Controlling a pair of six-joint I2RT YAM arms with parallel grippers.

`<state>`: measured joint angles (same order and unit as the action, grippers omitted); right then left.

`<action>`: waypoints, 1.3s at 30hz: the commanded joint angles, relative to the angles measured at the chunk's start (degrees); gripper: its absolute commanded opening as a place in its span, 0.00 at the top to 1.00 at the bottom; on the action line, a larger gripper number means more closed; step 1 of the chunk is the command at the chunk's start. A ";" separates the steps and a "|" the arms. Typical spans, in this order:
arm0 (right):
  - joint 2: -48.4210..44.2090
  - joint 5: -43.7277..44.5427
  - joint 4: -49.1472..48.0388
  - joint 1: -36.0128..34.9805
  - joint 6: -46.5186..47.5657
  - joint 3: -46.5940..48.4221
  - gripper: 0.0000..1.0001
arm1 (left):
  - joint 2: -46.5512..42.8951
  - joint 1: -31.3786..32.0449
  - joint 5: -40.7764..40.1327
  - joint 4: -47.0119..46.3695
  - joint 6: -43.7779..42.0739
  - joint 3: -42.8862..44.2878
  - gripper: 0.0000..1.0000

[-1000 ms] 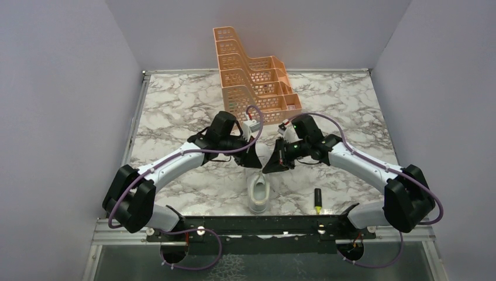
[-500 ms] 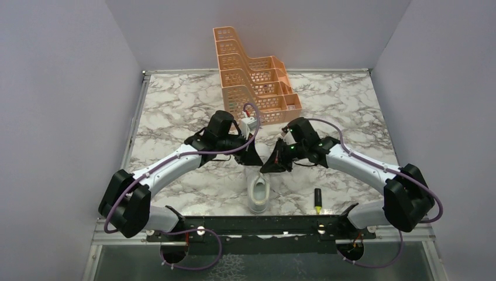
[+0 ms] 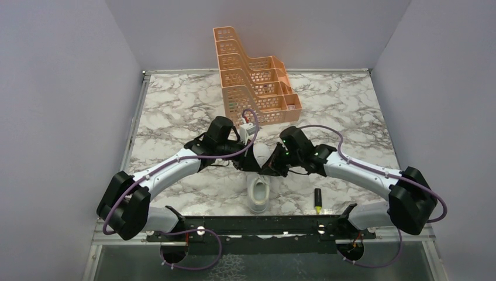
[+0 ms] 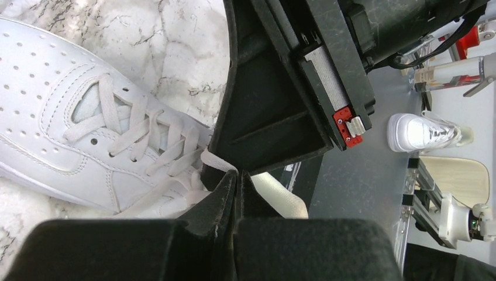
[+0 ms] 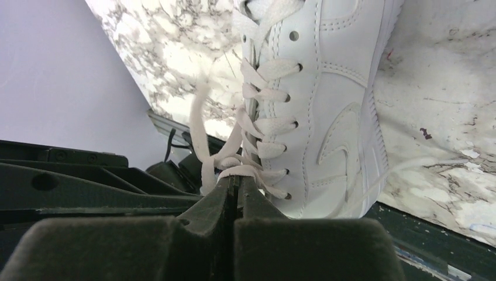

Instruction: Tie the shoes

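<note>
The white sneaker [image 3: 259,193] lies near the table's front edge, its middle hidden under both grippers. My left gripper [image 3: 249,166] and right gripper [image 3: 269,168] meet tip to tip over its laces. In the left wrist view the shoe [image 4: 52,111] is at the left; the left gripper [image 4: 237,175] is shut on a white lace [image 4: 279,196] that comes out on both sides of the jaws. In the right wrist view the shoe [image 5: 339,111] is upper right; the right gripper [image 5: 235,180] is shut on a lace loop [image 5: 241,171] by the top eyelets.
An orange tiered rack [image 3: 251,82] stands at the back middle of the marble table [image 3: 175,111]. A black marker with a yellow tip [image 3: 317,200] lies to the right of the shoe. Lavender walls close in the left, right and back.
Both grippers are still tip to tip over the shoe. The right wrist has swung left. The shoe has not moved.
</note>
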<state>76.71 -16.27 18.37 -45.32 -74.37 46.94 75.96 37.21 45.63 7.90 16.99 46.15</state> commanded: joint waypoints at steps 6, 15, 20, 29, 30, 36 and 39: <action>-2.37 12.61 -4.01 -1.17 -4.16 -1.00 0.99 | -2.32 0.41 -0.68 -0.87 1.55 -0.63 1.00; -3.28 15.60 -11.59 -2.20 -6.74 -4.61 0.99 | -2.48 1.22 -1.62 -2.24 3.84 -2.18 1.00; -3.92 16.75 -13.30 -3.91 -9.62 -6.82 0.99 | -2.06 1.52 -1.86 -3.75 5.38 -3.37 1.00; -4.34 22.34 -22.29 -6.30 -14.76 -10.99 0.99 | -3.65 1.89 -3.23 -10.36 12.15 -7.42 1.00; -4.51 22.86 -23.12 -6.35 -15.09 -11.48 0.99 | -3.87 1.90 -3.75 -11.40 13.42 -8.14 1.00; -4.67 22.43 -21.58 -6.36 -13.99 -12.31 0.99 | -6.13 1.88 -7.88 -9.63 12.86 -8.50 0.89; -6.37 22.38 -21.93 -6.36 -13.18 -14.46 0.99 | -6.52 1.87 -8.35 -7.43 11.30 -6.64 0.80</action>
<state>72.55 2.33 -0.84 -51.44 -87.59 35.07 71.33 38.28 38.46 -1.48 29.30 37.58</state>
